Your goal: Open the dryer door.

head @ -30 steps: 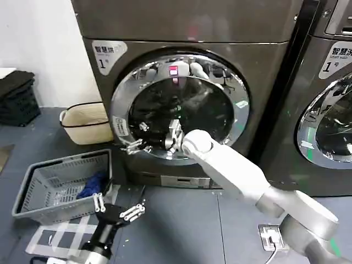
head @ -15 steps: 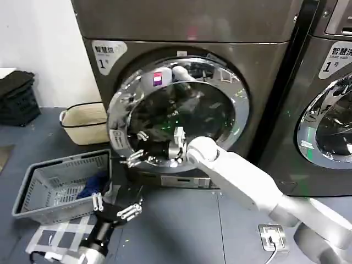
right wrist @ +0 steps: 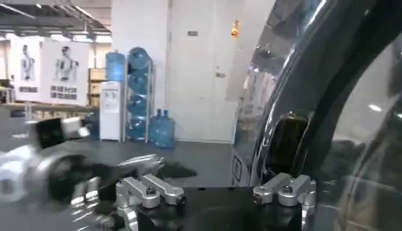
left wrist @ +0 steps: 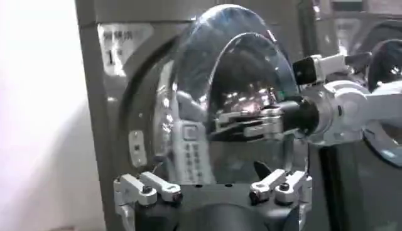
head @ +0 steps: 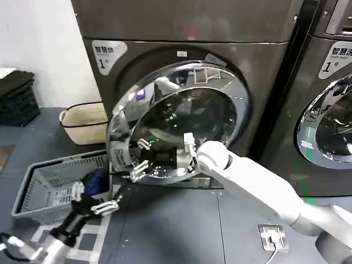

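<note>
The dryer (head: 181,22) is the dark grey-brown machine straight ahead. Its dryer door (head: 220,82), chrome-rimmed with dark glass, stands partly swung out from the drum opening, its left edge nearest me. My right gripper (head: 139,160) is open at the door's lower left rim, one finger above and one below. In the right wrist view the chrome rim (right wrist: 264,125) runs just beside the right gripper (right wrist: 217,191). My left gripper (head: 91,199) hangs open low over the floor by the basket. The left wrist view faces the door (left wrist: 245,81) past the open left gripper (left wrist: 213,191).
A grey plastic basket (head: 38,187) with something blue inside sits on the floor at the left. A woven bag (head: 85,124) stands against the wall. A second grey machine (head: 330,82) is on the right, and a floor socket (head: 273,237) lies near my right arm.
The door has swung further out from the dryer, and my right gripper has come toward me with its rim. My left arm has shifted left and lower.
</note>
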Controlling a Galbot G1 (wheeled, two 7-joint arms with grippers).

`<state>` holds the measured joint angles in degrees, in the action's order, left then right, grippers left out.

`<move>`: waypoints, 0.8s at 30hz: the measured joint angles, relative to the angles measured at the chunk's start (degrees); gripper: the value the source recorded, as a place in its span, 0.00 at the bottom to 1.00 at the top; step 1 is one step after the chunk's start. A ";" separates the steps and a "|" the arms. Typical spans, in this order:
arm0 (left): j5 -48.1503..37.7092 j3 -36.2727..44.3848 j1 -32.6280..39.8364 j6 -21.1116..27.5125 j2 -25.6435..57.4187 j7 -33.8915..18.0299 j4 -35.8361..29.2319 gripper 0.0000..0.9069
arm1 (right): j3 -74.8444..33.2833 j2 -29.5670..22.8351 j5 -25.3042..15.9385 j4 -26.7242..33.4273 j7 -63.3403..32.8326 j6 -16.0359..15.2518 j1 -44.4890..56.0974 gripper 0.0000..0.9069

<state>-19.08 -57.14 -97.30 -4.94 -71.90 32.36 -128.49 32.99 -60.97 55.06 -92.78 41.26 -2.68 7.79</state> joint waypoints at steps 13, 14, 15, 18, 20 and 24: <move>-5.57 -13.62 2.67 -5.28 7.39 7.72 10.45 1.00 | -1.57 5.26 1.37 -7.17 1.53 -0.60 2.59 1.00; -6.15 -13.68 3.23 -5.33 8.19 7.60 11.27 1.00 | -1.65 5.87 1.39 -7.96 1.76 -0.68 2.87 1.00; -6.57 -13.68 3.81 -5.35 9.03 7.41 12.07 1.00 | -1.70 6.36 1.44 -8.58 1.92 -0.74 3.04 1.00; -8.16 -12.77 5.70 -5.51 11.94 6.50 14.46 1.00 | -2.24 7.99 1.46 -10.56 2.60 -0.97 3.82 1.00; -7.80 -11.31 7.05 -5.99 14.18 6.24 15.87 1.00 | -2.72 9.21 1.45 -11.97 3.13 -1.07 4.45 1.00; -7.84 -7.61 9.72 -6.43 18.95 5.96 18.64 1.00 | -3.80 11.65 1.23 -14.60 3.76 -1.10 6.13 1.00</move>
<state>-26.91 -64.75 -87.59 -11.36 -52.95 38.32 -109.85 29.19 -49.32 56.29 -107.39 45.02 -3.78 13.91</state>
